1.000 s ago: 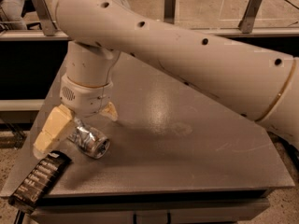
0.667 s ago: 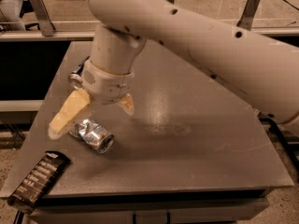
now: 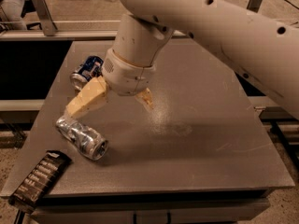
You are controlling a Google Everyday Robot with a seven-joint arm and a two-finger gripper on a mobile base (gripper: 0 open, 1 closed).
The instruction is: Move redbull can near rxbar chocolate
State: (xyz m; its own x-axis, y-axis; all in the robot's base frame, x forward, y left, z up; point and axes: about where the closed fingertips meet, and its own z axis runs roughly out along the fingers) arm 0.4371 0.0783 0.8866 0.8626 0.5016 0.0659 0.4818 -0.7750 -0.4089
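The gripper (image 3: 110,109) is seen over the left half of the grey table (image 3: 210,157), hung from a thick pale arm (image 3: 219,27) that enters from 2 o'clock. Its two tan fingers (image 3: 88,101) are spread wide apart and nothing is held between them, so the gripper is released. One finger is pointed toward 8 o'clock and the other toward 5 o'clock.

The redbull can (image 3: 83,138) is laid on its side on the table, at 7 o'clock from the gripper, just below the tip of the finger pointed toward 8 o'clock. Whether that fingertip is touching the can cannot be told. The can's silver body is dented and shiny, with pale blue patches, and its round end is turned toward 4 o'clock.

The rxbar chocolate (image 3: 39,180) is found at 7 o'clock from the redbull can, near it but apart from it, with a strip of bare table left between the two. The black wrapper with rows of pale lettering is set slantwise at the table's near corner, at 7 o'clock of the table, and its lower end is carried out past the table's edge.

A dark-blue can (image 3: 88,70) is laid on its side at 10 o'clock from the gripper, partly hidden behind the gripper's wrist and well apart from the redbull can.
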